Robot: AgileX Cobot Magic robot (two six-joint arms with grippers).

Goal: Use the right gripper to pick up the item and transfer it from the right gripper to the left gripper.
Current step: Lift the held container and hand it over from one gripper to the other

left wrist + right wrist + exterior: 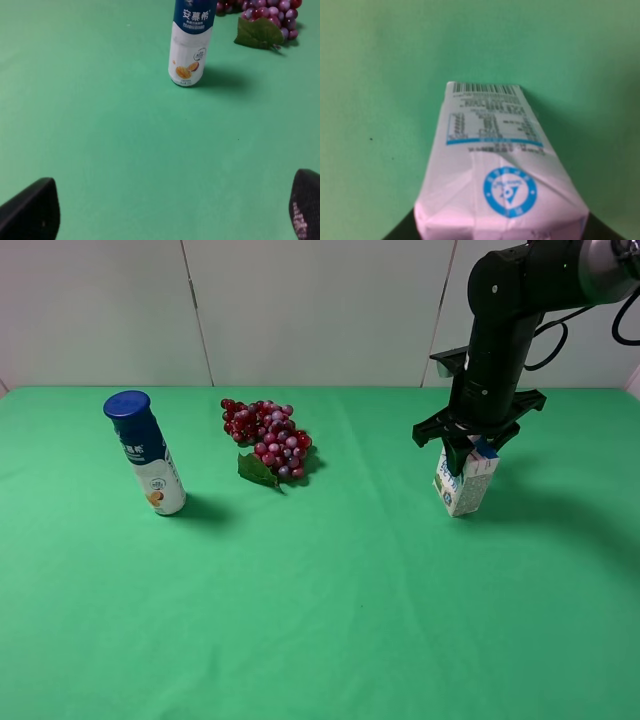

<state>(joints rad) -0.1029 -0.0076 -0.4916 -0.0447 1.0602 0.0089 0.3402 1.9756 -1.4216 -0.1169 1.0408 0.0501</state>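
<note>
The item, a small white milk carton (463, 485) with blue and green print, stands on the green cloth at the right. My right gripper (470, 448) comes down on it from above and is shut on its folded top. In the right wrist view the item (495, 165) fills the centre, barcode side showing, with a dark finger (402, 231) at each lower corner. My left gripper (167, 212) is open, its two black fingertips (30, 210) far apart over bare cloth with nothing between them. The high view does not show it.
A blue-capped white bottle (147, 452) stands at the left of the green table (330, 620), and the left wrist view shows the bottle (190, 45) ahead of the left gripper. A bunch of red grapes (270, 438) with a leaf lies in the back middle.
</note>
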